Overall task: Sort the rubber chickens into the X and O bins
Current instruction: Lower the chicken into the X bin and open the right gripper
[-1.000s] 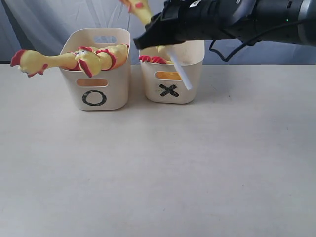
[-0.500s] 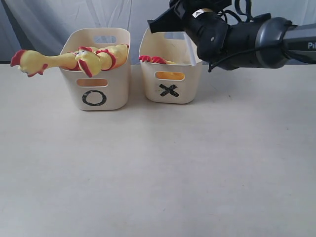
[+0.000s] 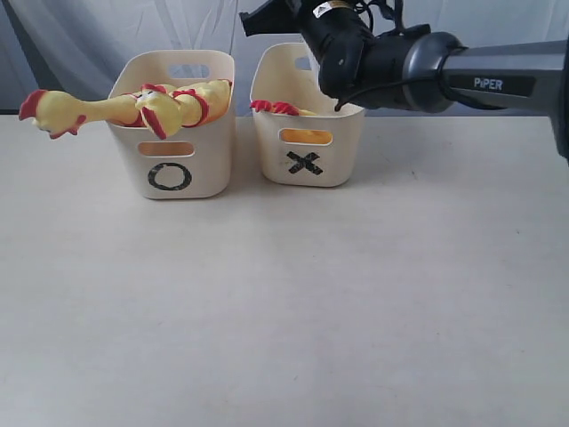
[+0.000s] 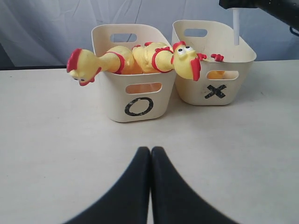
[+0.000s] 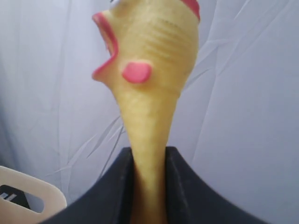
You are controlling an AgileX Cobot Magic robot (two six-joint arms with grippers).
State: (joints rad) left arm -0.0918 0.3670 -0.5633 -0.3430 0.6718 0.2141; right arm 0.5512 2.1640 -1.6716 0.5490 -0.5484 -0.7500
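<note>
My right gripper [image 5: 148,151] is shut on the neck of a yellow rubber chicken [image 5: 154,56], whose head with its open red beak stands above the jaws. In the exterior view that gripper [image 3: 256,20] is high over the X bin [image 3: 333,165], and the held chicken is out of that frame. Red feet [image 3: 274,108] of another chicken show at the X bin's rim. Two chickens lie across the O bin [image 3: 209,169]; one head [image 3: 49,111] hangs out to the left, the other head [image 3: 158,111] rests on the front rim. My left gripper [image 4: 150,150] is shut and empty above the table.
The two bins stand side by side at the back of the cream table [image 3: 284,302], against a grey cloth backdrop [image 3: 71,36]. The right arm [image 3: 462,80] stretches across the upper right. A white strip [image 4: 236,25] hangs from it over the X bin [image 4: 238,91].
The right arm has lifted and swung its gripper from just over the X bin up to the top of the exterior view. The left gripper and the chickens in the bins have not moved.
</note>
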